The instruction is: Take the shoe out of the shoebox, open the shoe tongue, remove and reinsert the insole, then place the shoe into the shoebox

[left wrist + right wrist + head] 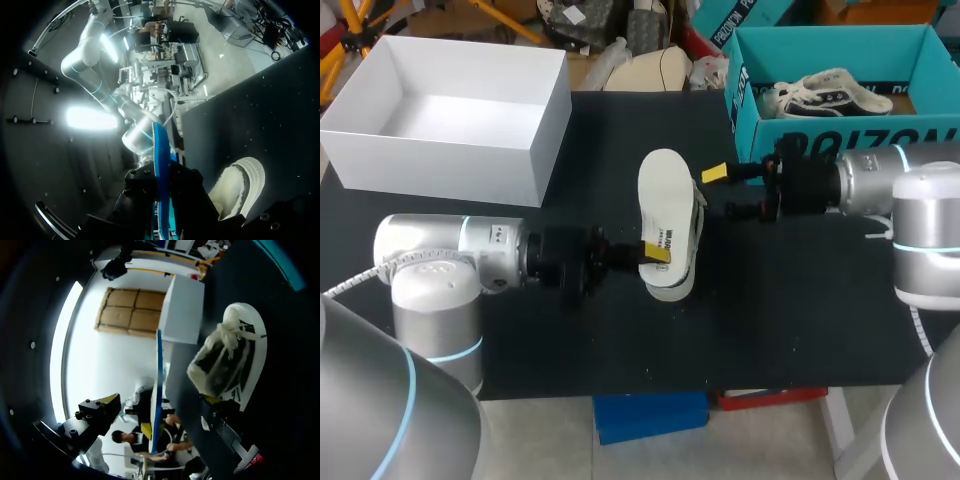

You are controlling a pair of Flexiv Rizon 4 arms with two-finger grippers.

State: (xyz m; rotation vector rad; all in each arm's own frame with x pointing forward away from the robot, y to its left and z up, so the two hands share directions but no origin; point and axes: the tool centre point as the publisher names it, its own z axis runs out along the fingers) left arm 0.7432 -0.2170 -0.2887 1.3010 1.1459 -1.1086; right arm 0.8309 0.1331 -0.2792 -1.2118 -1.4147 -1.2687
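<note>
Insole pinched in left end effector near shoe; right end effector gapes open.

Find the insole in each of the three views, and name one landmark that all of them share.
Head view: the insole is mid-table, white face up, over the shoe, gripped by the left pincer.
Left wrist view: edge-on, a blue strip between the left pincer's fingers, shoe beside it.
Right wrist view: edge-on blue strip ahead of the open right pincer, beside the shoe.
Shared landmark: the shoe.
</note>
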